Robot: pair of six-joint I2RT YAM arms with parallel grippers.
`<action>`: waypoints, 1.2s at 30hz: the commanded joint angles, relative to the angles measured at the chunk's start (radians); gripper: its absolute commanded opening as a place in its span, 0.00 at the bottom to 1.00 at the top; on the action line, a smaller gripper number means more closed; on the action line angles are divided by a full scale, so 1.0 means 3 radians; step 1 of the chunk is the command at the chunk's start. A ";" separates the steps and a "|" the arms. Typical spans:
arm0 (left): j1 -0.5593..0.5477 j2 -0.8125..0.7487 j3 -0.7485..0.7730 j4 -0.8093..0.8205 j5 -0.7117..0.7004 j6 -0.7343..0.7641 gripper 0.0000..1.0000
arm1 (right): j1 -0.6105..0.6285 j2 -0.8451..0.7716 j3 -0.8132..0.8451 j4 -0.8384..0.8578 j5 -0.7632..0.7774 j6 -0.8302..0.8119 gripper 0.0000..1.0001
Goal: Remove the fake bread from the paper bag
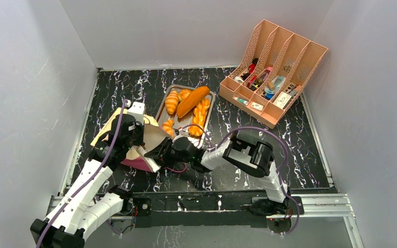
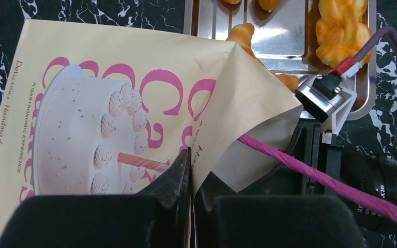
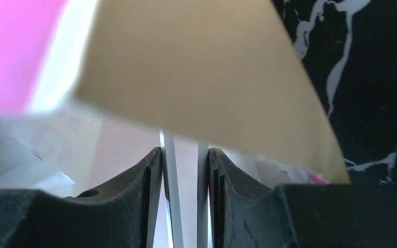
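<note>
the fake bread (image 1: 192, 102) lies outside the bag, heaped on a metal tray (image 2: 284, 39) near the middle of the desk (image 1: 300, 150). a long baguette (image 1: 196, 97) lies across the top, with a croissant (image 1: 171, 102) at its 9 o'clock and a braided loaf (image 1: 200, 114) at its 5 o'clock. the paper bag (image 1: 153, 137) lies on its side at the tray's 8 o'clock, its mouth turned toward the tray and its printed cake face up. one corner of the bag overlaps the tray's near edge in the left wrist view.

the left gripper (image 2: 191, 155) has its fingers clenched on the bag's upper lip, lifting that flap. a pink cord handle (image 2: 310, 175) runs off toward 4 o'clock from the flap.

the right gripper (image 3: 185, 150) is pushed into the bag's mouth from 3 o'clock. its fingers stand a narrow gap apart with pale paper around them, and i cannot tell if they are grasping anything.

a peach file rack (image 1: 274, 62) holding small items stands at the tray's 2 o'clock, well apart.
</note>
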 commanded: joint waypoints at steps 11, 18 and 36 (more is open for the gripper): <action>-0.0004 -0.0105 0.0178 -0.0028 0.0246 -0.0015 0.00 | -0.0069 0.0288 0.0640 -0.0085 -0.0141 -0.0001 0.38; -0.0004 -0.0106 0.0163 -0.0034 0.0144 -0.0022 0.00 | -0.0090 0.0274 0.0587 -0.0096 -0.0151 -0.0046 0.19; -0.0004 0.0198 0.0097 0.0049 -0.0719 -0.0222 0.00 | -0.0110 -0.1471 -0.1405 0.0336 -0.0020 -0.0409 0.00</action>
